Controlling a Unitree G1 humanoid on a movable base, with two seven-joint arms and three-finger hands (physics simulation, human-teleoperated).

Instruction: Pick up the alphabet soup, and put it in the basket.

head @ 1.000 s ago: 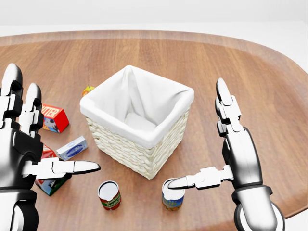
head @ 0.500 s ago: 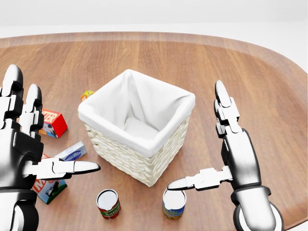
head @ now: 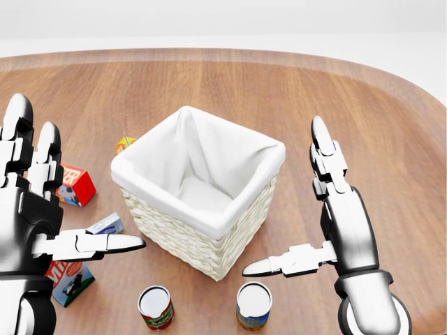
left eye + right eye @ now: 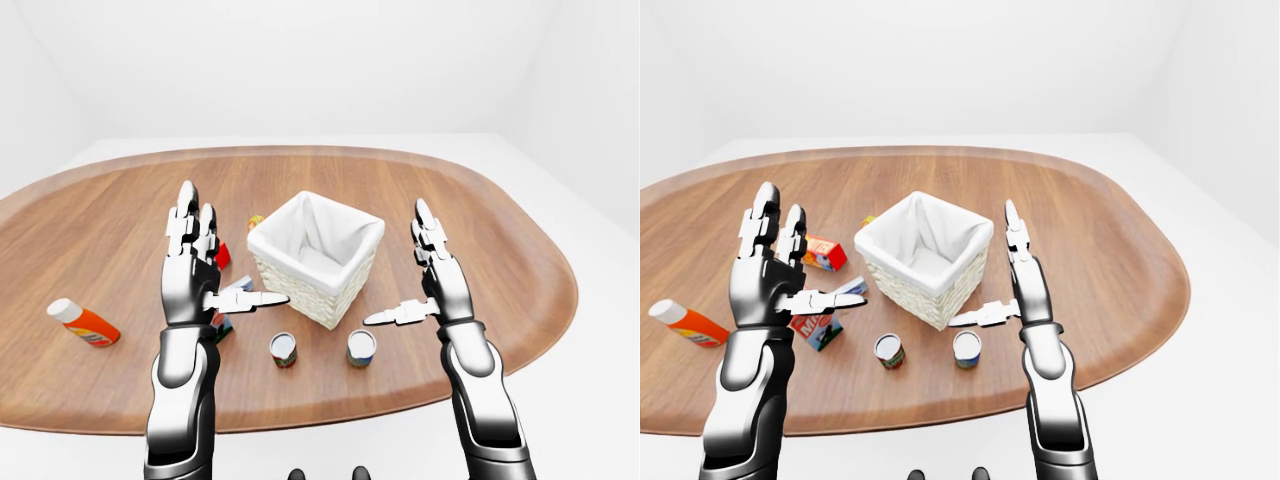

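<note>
- Red box near the head view's left edge is showing white lettering, too small to read.
- Small blue-and-white carton and both cans' labels are staying illegible.

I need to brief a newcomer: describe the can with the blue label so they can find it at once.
Start at the white-lined wicker basket in the middle of the wooden table. In the head view, two cans stand just below it. The blue-labelled can is the right one, beneath the right hand; its neighbour, the red-labelled can, stands to its left.

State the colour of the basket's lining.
White cloth lining over a pale woven basket, clearest in the head view.
</note>
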